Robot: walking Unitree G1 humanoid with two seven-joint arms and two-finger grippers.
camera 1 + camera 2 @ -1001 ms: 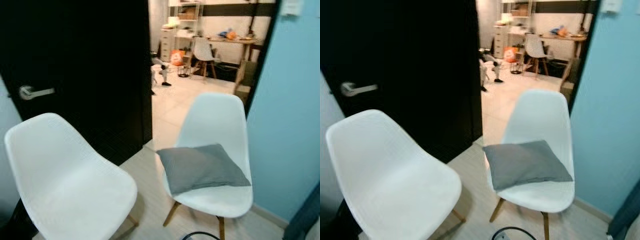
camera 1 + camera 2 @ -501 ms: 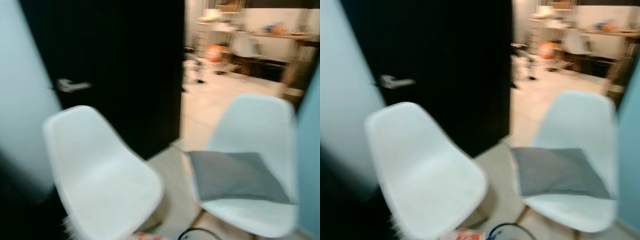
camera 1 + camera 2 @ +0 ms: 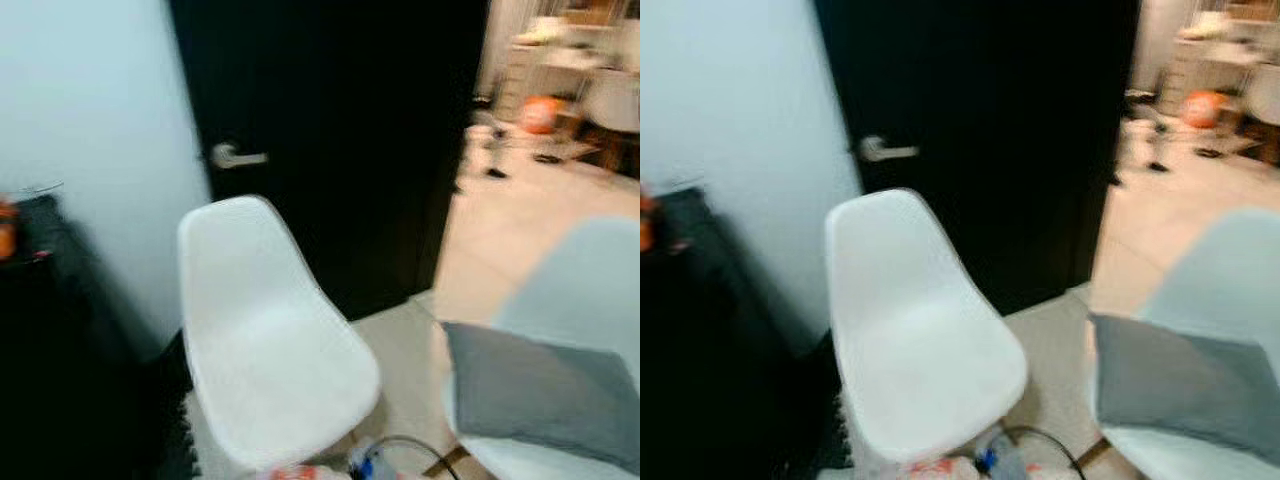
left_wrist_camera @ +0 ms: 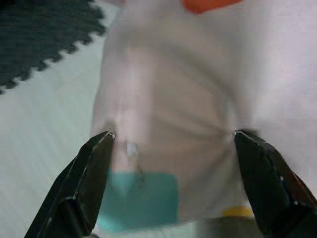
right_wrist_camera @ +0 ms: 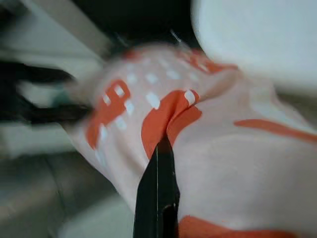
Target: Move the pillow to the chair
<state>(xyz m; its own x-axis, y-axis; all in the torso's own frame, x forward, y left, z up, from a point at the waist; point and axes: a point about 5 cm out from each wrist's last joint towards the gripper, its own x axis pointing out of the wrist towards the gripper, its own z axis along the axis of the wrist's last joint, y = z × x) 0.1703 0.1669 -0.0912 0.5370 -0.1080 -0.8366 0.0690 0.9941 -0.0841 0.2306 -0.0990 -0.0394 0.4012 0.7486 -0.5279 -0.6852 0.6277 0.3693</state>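
The pale pink pillow with orange and white patterning (image 5: 208, 148) lay pinched between the two hands. The left hand (image 4: 173, 173) had its black fingers (image 4: 89, 178) spread, pressing into the cloth at either side; the right hand (image 5: 158, 193) was clenched into a fold. Beyond the pillow stood an empty white moulded-plastic chair (image 3: 265, 340). Beside that chair, a second white chair (image 3: 590, 290) carried a grey cushion (image 3: 545, 395). Behind both stood a black door (image 3: 340, 140).

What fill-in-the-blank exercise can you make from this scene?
1. The cushion lying on the right-hand white chair is ___.
2. The door behind the chairs is ___.
3. The door handle is ___-coloured.
4. The patterned pillow in the right wrist view is white and ___.
Missing words: grey; black; silver; orange.
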